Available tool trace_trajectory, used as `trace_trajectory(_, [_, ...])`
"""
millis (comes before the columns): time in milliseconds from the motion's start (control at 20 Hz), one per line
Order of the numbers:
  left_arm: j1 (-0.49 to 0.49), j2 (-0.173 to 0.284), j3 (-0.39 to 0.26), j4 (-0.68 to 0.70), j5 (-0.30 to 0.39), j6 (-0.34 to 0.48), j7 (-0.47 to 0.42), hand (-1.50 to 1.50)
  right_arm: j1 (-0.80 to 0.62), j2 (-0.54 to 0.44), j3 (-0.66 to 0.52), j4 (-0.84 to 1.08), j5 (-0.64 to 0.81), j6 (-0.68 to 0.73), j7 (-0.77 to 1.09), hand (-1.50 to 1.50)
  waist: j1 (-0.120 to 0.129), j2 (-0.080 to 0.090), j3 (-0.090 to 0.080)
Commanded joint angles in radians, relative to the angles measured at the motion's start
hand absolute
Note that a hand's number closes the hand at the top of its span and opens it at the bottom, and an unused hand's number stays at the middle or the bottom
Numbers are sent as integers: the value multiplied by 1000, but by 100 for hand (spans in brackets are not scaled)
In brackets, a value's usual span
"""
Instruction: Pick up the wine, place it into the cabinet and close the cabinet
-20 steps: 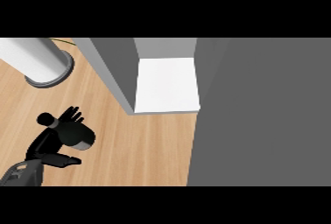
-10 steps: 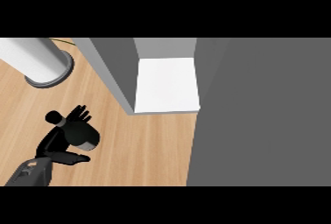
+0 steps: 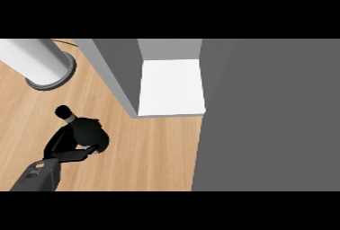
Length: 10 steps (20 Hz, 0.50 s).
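Now your left hand (image 3: 85,134) curls round the dark wine bottle (image 3: 66,113) standing on the wooden surface (image 3: 153,152), so you are at the pick-up and next must lift it toward the open cabinet (image 3: 169,87).

We see a wooden table (image 3: 146,152) carrying a grey cabinet (image 3: 119,76) with a white floor, and a white cylinder (image 3: 33,58) on a grey base.

Dark grey forearm (image 3: 40,174) with pale markings, glossy black left hand (image 3: 83,137).
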<state>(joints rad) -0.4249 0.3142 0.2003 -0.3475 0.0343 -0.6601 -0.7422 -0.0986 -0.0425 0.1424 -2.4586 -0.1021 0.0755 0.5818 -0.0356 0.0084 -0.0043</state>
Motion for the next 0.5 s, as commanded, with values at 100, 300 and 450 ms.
trace_trajectory(100, [-22, 8, 1, 46, 24, -209, -71, 150, 46, -11, -13, -58, -56, 25, 3, -150, 3, 0, 1])
trace_trajectory(300, [-41, -27, -9, 38, 34, -215, -51, 150, 51, -12, -34, -64, -53, 19, 3, -150, 1, -1, 1])
trace_trajectory(450, [-37, -30, -24, 15, 39, -245, -25, 150, 9, -5, 15, -108, -26, -15, 95, -150, 12, -6, 0])
